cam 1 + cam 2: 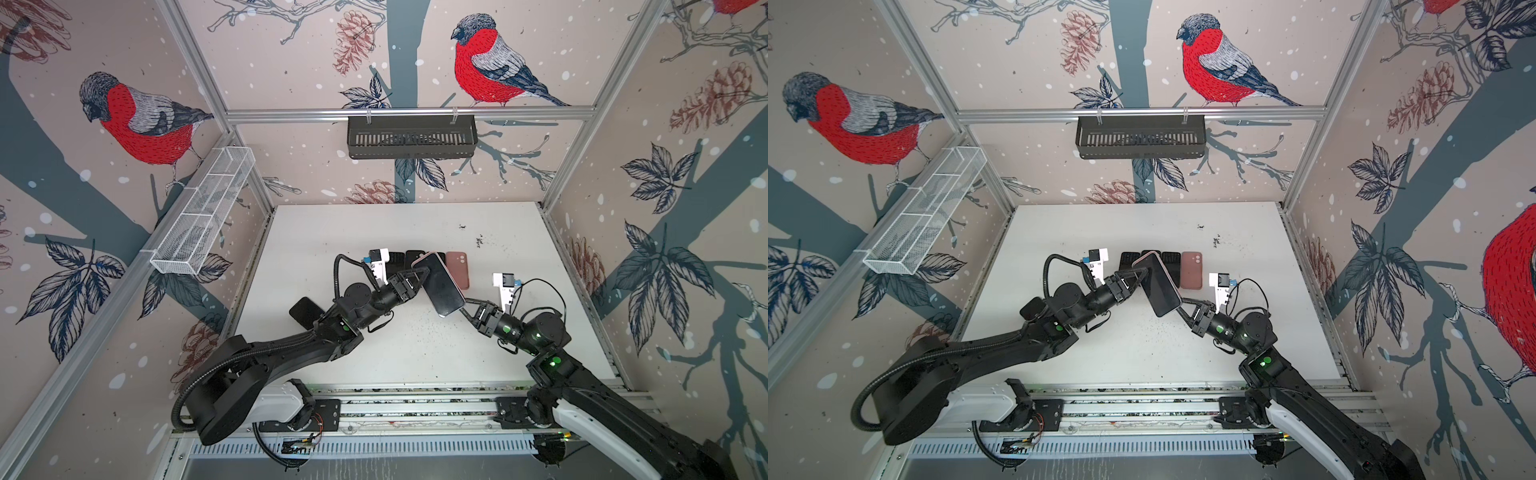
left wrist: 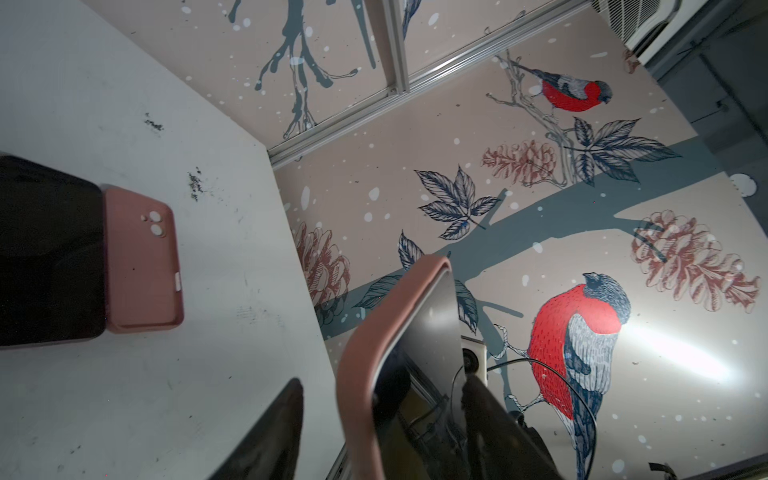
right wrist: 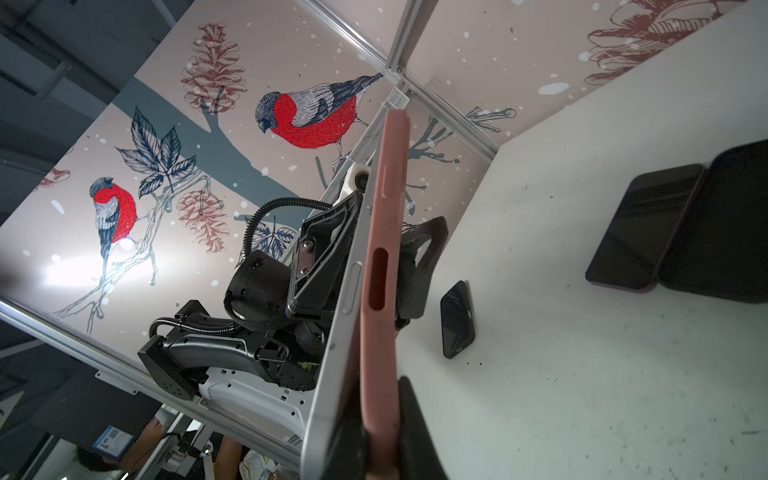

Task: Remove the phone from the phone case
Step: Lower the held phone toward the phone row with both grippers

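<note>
Two arms meet above the middle of the white surface (image 1: 374,357), with the phone (image 1: 441,286) raised between them, tilted with its dark screen upward, partly out of its pink phone case (image 3: 382,291). The right gripper (image 1: 466,304) has its jaws clamped on the case's near end. The left gripper (image 1: 425,274) straddles the phone's far left edge, jaws apart, with a gap beside the case. Farther back on the surface lie a second pink case (image 1: 459,270) and dark phones (image 1: 395,259). Another dark phone (image 1: 305,312) lies to the left.
</note>
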Controlling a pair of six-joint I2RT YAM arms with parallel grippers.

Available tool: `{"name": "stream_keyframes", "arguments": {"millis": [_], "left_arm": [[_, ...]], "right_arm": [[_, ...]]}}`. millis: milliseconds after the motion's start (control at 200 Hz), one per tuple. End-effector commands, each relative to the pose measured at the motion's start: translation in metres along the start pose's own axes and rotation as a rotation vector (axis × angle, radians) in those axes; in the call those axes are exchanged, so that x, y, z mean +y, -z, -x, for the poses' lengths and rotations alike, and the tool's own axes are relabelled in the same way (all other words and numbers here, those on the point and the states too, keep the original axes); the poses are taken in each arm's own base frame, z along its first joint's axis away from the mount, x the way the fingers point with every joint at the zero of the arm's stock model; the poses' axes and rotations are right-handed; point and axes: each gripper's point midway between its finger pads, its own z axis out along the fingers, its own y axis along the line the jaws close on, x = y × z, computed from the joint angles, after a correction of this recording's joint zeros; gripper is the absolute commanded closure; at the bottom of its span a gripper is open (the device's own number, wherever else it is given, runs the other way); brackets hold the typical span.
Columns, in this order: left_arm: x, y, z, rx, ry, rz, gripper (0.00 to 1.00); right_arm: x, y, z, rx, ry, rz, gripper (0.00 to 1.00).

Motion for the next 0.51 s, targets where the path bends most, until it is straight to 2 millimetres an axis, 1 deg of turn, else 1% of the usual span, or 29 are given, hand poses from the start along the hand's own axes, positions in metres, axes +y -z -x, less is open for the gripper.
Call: {"name": "stream_keyframes", "arguments": {"millis": [0, 85, 150, 230, 270, 330, 415, 500], "left_arm": [[0.012, -0.003, -0.001, -0.009, -0.002, 0.026, 0.28], [0.022, -0.003, -0.001, -0.016, -0.029, 0.071, 0.20], [0.029, 0.001, 0.003, -0.034, -0.058, 0.125, 0.15], [0.036, 0.009, 0.008, -0.065, -0.107, 0.190, 0.11], [0.037, 0.013, 0.010, -0.074, -0.134, 0.215, 0.10], [0.036, 0.017, 0.013, -0.083, -0.172, 0.246, 0.10], [0.030, 0.022, 0.014, -0.087, -0.235, 0.269, 0.09], [0.017, 0.025, 0.012, -0.081, -0.322, 0.269, 0.09]], "right_arm": [[-0.011, 0.006, 0.006, -0.069, -0.054, -0.041, 1.00], [-0.025, 0.011, 0.005, -0.090, -0.086, -0.091, 1.00], [-0.036, 0.015, 0.003, -0.101, -0.114, -0.124, 1.00], [-0.043, 0.019, 0.002, -0.119, -0.143, -0.133, 1.00], [-0.045, 0.021, 0.001, -0.126, -0.151, -0.135, 1.00], [-0.047, 0.022, 0.002, -0.137, -0.156, -0.141, 1.00], [-0.048, 0.023, 0.002, -0.144, -0.162, -0.145, 1.00], [-0.050, 0.024, 0.002, -0.145, -0.167, -0.153, 1.00]]}}
